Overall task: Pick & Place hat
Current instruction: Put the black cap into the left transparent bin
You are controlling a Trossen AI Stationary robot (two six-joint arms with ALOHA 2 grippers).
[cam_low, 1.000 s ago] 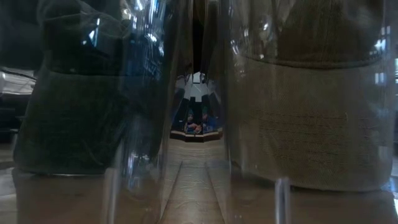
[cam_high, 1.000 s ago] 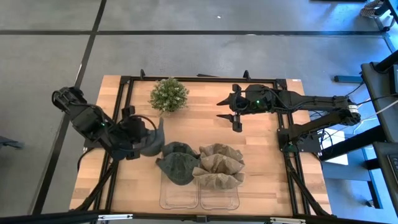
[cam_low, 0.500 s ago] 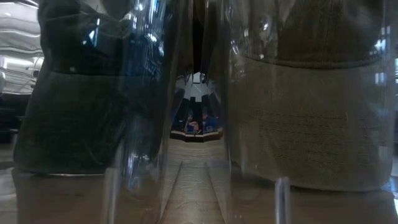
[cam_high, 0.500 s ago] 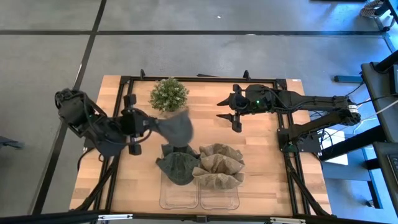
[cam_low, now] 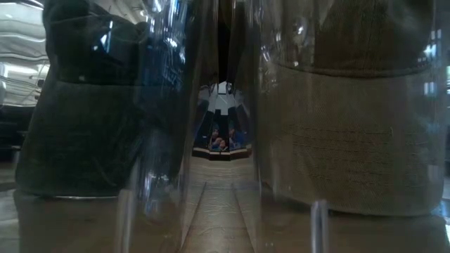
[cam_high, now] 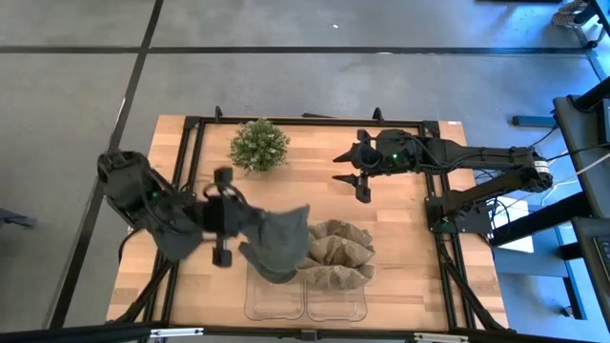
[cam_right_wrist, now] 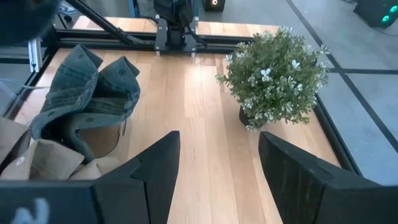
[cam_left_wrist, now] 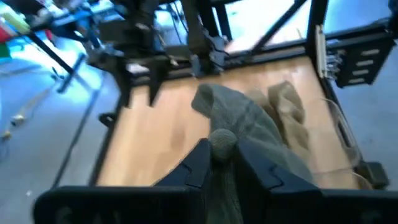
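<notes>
My left gripper is clamped on a dark green hat, pinching a fold of its cloth between my two fingers — the rest hangs loose ahead of them, over the near bin. It looks soft and light, I judge, a floppy thing with a stiffer brim, though it will still sag and swing from whatever point I hold; a grip on the thick seam or the brim edge should keep it from slipping out, and nothing about it seems fragile. Taking the clear plastic bins at the table's front edge as my landmark: the left compartment holds a stack of green hats, and my hat hangs right above that stack, perhaps touching its top (I cannot tell whether it rests there). The right compartment, just beside it, holds tan hats piled past the rim. Beyond the bins, near the table's far edge, stands a small potted plant. My right gripper waits well apart from the bins, towards the far right of the wooden table, its fingers partly open and holding nothing.
</notes>
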